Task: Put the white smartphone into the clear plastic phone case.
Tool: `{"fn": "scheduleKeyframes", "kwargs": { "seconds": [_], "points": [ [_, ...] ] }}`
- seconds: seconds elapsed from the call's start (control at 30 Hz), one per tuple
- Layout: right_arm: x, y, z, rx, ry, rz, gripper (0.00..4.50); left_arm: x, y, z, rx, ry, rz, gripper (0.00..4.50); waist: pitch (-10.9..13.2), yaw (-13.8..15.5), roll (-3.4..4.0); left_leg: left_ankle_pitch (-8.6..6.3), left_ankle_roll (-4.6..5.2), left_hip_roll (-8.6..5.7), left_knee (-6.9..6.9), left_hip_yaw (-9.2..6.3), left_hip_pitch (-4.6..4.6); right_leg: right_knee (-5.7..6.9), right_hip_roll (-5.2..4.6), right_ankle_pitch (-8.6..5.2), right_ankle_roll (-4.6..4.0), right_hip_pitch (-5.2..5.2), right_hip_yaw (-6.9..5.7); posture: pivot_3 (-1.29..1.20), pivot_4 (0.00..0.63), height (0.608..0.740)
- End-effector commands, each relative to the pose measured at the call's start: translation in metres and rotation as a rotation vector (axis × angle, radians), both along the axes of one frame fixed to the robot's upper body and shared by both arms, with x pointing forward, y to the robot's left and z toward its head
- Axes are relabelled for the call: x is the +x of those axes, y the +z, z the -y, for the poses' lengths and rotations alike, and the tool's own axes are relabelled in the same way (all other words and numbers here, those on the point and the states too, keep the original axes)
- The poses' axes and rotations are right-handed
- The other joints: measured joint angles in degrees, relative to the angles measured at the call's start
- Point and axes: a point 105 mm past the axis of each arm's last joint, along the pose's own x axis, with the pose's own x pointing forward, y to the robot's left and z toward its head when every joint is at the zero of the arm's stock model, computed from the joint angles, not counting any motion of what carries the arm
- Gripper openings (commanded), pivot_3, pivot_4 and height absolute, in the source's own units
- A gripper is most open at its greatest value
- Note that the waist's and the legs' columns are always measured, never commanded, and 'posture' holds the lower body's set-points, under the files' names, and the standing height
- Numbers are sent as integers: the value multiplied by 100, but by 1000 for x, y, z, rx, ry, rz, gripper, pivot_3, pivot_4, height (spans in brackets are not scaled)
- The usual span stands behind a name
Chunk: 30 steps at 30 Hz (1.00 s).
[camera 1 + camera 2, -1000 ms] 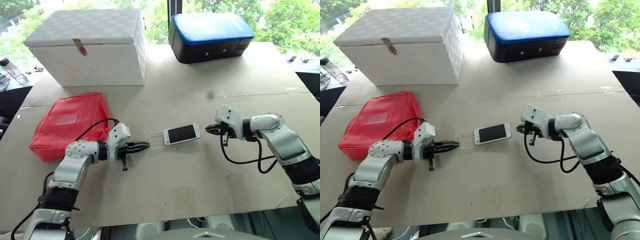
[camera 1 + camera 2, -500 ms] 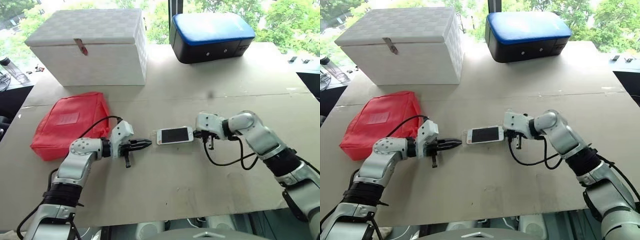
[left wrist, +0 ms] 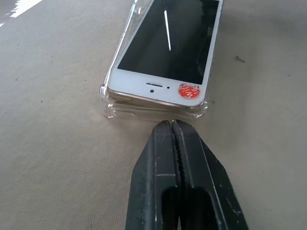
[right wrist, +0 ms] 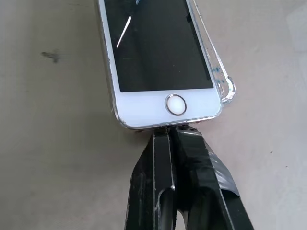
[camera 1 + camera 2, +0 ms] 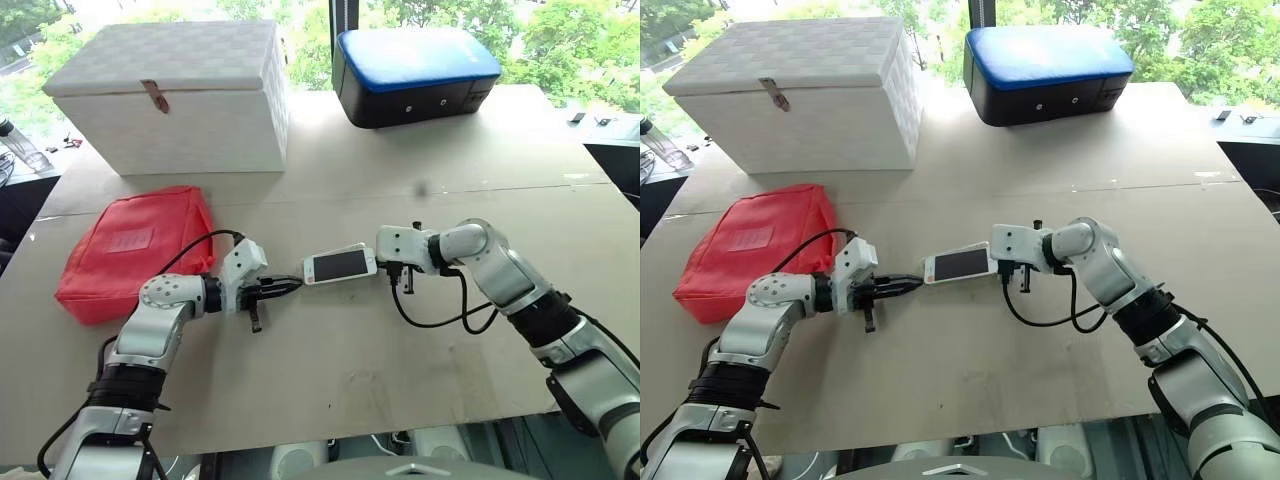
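Note:
The white smartphone (image 5: 340,265) lies screen up on the table's middle, resting on the clear plastic phone case (image 3: 109,108). Its earpiece end sits slightly above the case's rim. A corner of the case (image 4: 228,91) sticks out beside the home-button end. My left gripper (image 5: 292,285) is shut, its tips (image 3: 171,125) against the case's end. From the other side my right gripper (image 5: 384,267) is shut, with its tips (image 4: 169,130) pressed to the phone's home-button end. Neither gripper holds anything.
A red pouch (image 5: 135,250) lies left of my left arm. A white lidded box (image 5: 170,95) stands at the back left and a blue-topped black box (image 5: 415,75) at the back centre. Bare table lies in front of the phone.
My right gripper moved left against the phone's end and slid the phone leftward over the case, toward the left gripper. The left gripper stayed in place.

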Motion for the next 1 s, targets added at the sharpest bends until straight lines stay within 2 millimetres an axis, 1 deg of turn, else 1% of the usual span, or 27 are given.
{"fn": "scheduleKeyframes", "kwargs": {
  "seconds": [0.03, 0.13, 0.2, 0.27, 0.4, 0.5, 0.63, 0.8, 1.0],
  "points": [
    [7, 19, 16, 6, -40, 16, 0, 0, 3, 5, -4, -27, 23, 35, 1, 24, 2, 0, 0, -5, 0, 0, -5, -1, 2, 0, -1, -1, -3, 0, 150, 740],
    [1, 24, 32, 14, -57, -56, 0, 0, 2, 4, -5, -26, 22, 35, 1, 50, 1, -2, 4, -15, 1, 1, -11, -8, -4, 1, 0, 0, -1, 0, 150, 740],
    [-10, 27, 35, 41, -22, -150, 0, 0, 0, 3, -6, -22, 22, 35, 3, 28, 3, -5, 10, -17, 1, 4, -12, -13, -5, 1, 0, 1, 0, 0, 150, 740],
    [-20, 26, 34, 54, 16, -224, 0, 0, 0, 2, -7, -20, 22, 35, 3, 19, 3, -6, 9, -13, -2, 3, -11, -12, -2, 0, 1, -1, -2, 0, 150, 740],
    [-30, 21, 23, 62, 70, -281, 0, 0, 0, 2, -8, -19, 24, 35, 3, 14, 3, -6, 10, -9, -3, 0, -8, -9, 0, 0, 1, -1, -5, 0, 150, 740],
    [-27, 18, 13, 73, 82, -283, 0, -1, -1, 1, -8, -16, 25, 35, 3, 12, 3, -6, 11, -10, -1, 0, -8, -9, 0, 0, 2, 0, -2, 0, 150, 740],
    [-21, 19, 6, 83, 83, -264, 0, -2, -1, 0, -7, -14, 26, 35, 3, 10, 3, -6, 10, -10, 0, 1, -8, -9, -1, 1, 1, 0, -2, 0, 150, 740],
    [-8, 20, 3, 90, 55, -221, 0, -4, -2, 0, -8, -11, 26, 35, 3, 6, 3, -5, 9, -11, 0, 3, -8, -9, 0, 1, 0, 0, -2, 0, 150, 740],
    [-5, 22, 1, 105, 57, -212, 0, -5, -4, 0, -12, -7, 23, 35, 3, 2, 3, -5, 9, -11, 0, 5, -8, -8, 0, 1, 0, 0, -1, 0, 150, 740]
  ]
}}
